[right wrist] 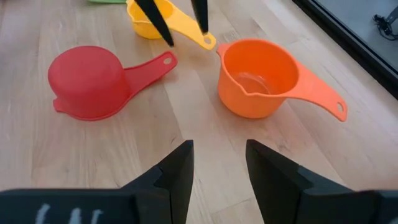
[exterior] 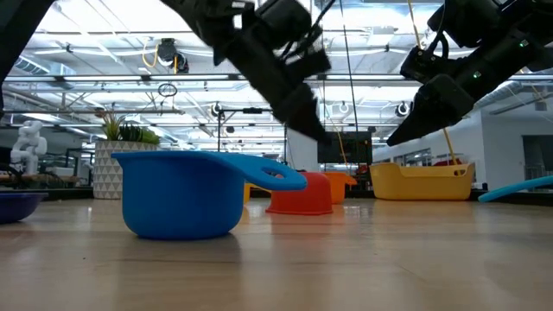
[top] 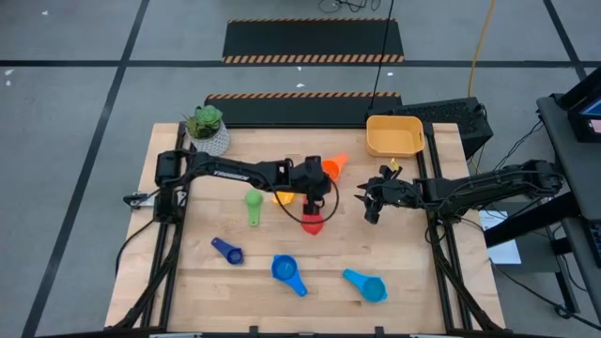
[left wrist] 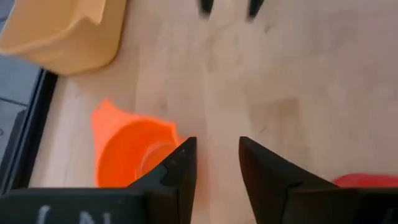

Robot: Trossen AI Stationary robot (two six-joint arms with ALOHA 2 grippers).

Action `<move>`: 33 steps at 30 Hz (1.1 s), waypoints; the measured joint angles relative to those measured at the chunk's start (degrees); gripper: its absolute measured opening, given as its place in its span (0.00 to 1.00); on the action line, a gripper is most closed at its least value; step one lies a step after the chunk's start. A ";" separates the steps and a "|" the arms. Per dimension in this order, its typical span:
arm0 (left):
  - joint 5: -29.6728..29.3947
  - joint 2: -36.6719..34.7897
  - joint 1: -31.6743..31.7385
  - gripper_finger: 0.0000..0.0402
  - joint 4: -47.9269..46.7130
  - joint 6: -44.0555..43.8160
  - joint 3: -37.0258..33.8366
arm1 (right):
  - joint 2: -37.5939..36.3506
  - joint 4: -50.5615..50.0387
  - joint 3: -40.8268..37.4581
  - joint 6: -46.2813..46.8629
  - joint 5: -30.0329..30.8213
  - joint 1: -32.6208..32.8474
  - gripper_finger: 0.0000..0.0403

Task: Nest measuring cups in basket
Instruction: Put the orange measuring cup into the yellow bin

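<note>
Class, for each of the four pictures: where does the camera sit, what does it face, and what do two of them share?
High: overhead, facing down on table; both arms show.
Low: at tabletop level, facing the blue cup; arms above.
Left wrist: facing the orange cup; left hand open.
Right wrist: facing the red cup; right hand open.
Both wrist views share the orange cup.

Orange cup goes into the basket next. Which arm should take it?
Probably the left. The left gripper hangs open right beside the orange cup, which shows next to its fingers in the left wrist view. The right gripper, also open, sits farther from the cup, though nearer the basket.
</note>
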 joint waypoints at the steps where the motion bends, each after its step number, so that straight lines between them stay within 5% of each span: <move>1: -0.53 0.00 -0.36 0.34 -0.07 -0.02 0.68 | 0.00 0.00 0.00 0.00 0.00 0.00 0.35; 11: -1.82 3.34 1.13 0.52 2.91 -0.33 1.31 | 0.00 -0.91 0.00 0.35 -0.02 0.00 0.35; 33: 6.31 11.38 5.79 0.47 4.58 4.19 1.20 | -0.28 4.33 0.00 -4.27 1.28 -3.15 0.35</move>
